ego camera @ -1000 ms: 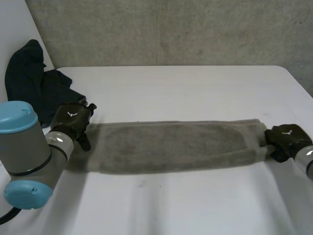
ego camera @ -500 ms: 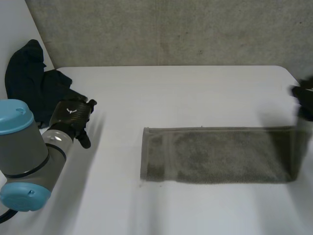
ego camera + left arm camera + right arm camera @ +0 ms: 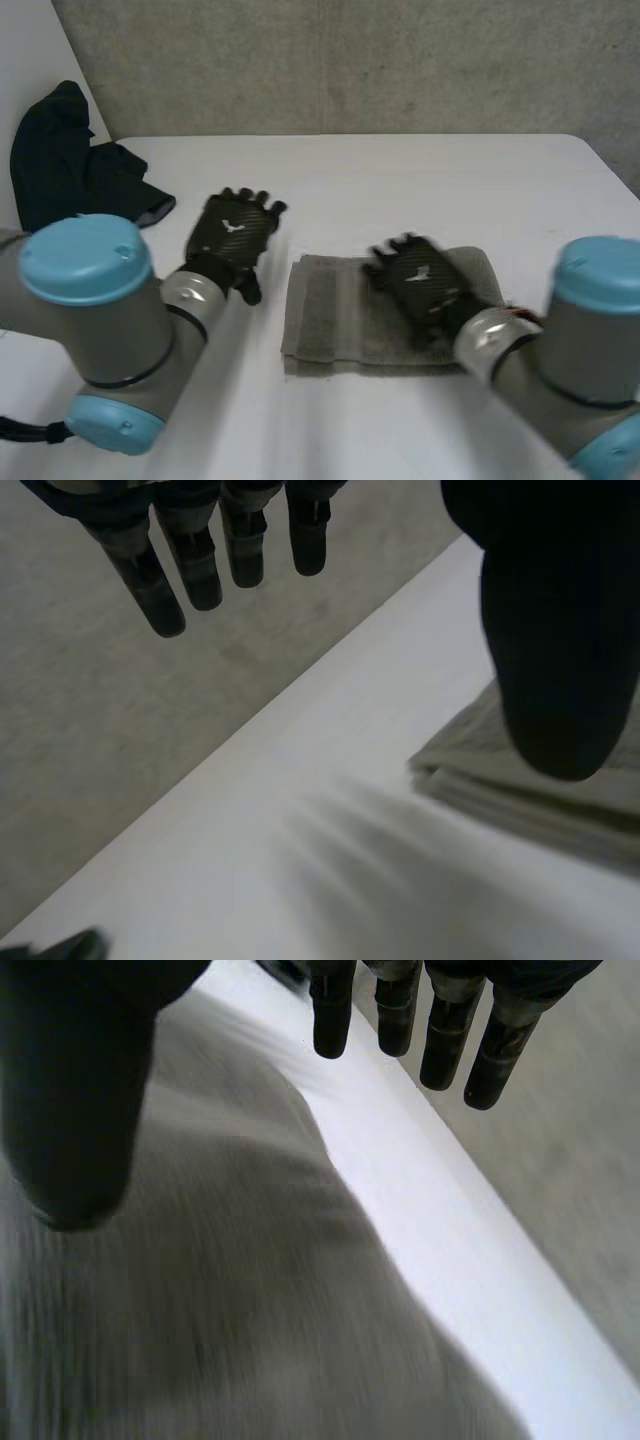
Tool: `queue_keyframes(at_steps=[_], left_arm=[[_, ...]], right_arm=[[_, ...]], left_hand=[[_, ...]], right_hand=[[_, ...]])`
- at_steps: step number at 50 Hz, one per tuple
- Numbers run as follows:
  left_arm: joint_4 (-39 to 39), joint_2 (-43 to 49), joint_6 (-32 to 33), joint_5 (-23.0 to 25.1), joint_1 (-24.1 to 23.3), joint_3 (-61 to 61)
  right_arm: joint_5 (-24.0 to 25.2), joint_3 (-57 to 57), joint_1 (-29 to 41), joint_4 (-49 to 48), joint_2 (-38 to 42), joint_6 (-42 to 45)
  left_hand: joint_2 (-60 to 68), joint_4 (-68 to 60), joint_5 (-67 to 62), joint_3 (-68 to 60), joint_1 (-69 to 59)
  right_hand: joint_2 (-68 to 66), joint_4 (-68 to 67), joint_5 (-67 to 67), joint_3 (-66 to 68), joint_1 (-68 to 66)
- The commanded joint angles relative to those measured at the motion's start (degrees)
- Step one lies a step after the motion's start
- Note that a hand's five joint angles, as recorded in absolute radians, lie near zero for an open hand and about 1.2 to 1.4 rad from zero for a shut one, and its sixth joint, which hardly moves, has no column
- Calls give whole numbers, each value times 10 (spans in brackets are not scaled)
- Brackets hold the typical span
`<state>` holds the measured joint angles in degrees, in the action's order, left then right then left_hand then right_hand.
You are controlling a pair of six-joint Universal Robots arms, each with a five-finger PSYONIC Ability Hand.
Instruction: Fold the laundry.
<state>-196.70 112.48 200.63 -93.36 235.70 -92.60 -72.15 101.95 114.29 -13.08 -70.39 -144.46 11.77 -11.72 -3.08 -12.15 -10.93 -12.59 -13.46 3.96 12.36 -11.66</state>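
In the head view the towel (image 3: 335, 325), a grey-green terry cloth folded into a thick rectangle with a banded hem at its left end, lies near the middle of the white table (image 3: 400, 180). The right hand (image 3: 420, 280) is spread over the towel's right half and hides that part. Its palm hangs above the cloth. The left hand (image 3: 232, 232) is over bare table just beside the towel's left edge, apart from it.

The wrist views show more plainly that both hands have straight, spread fingers and hold nothing. The left wrist view adds the stacked layers at the towel's corner, near the thumb. The right wrist view shows soft pile under the palm, with the table edge beyond the fingertips. A rumpled heap of dark clothes (image 3: 70, 165) sits at the table's far left corner.
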Motion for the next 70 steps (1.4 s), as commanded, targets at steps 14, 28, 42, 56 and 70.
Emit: queue_keyframes(at_steps=[14,28,42,56,70], left_arm=[[11,82,-1,-4,-67,64],[39,-2,-57,-42,-13,42],[40,35,-113,15,-63,101],[154,181,-140,33,-89,186],[185,157,-113,-32,-96,189]], right_arm=[[9,65,-222,43,-9,15],[-45,-97,122,41,27,-3],[-100,-85,34,48,3,-203],[-30,-116,-4,100,94,-265],[-68,-113,-6,112,84,-210]], left_hand=[[-18,17,31,21,9],[-17,17,30,21,9],[3,-3,10,1,-11],[16,-17,-3,-13,-25],[-2,2,15,6,-6]], right_hand=[[-674,-665,660,676,-683],[-674,-665,660,676,-683],[26,35,-40,-24,17],[26,35,-40,-24,17],[26,35,-40,-24,17]])
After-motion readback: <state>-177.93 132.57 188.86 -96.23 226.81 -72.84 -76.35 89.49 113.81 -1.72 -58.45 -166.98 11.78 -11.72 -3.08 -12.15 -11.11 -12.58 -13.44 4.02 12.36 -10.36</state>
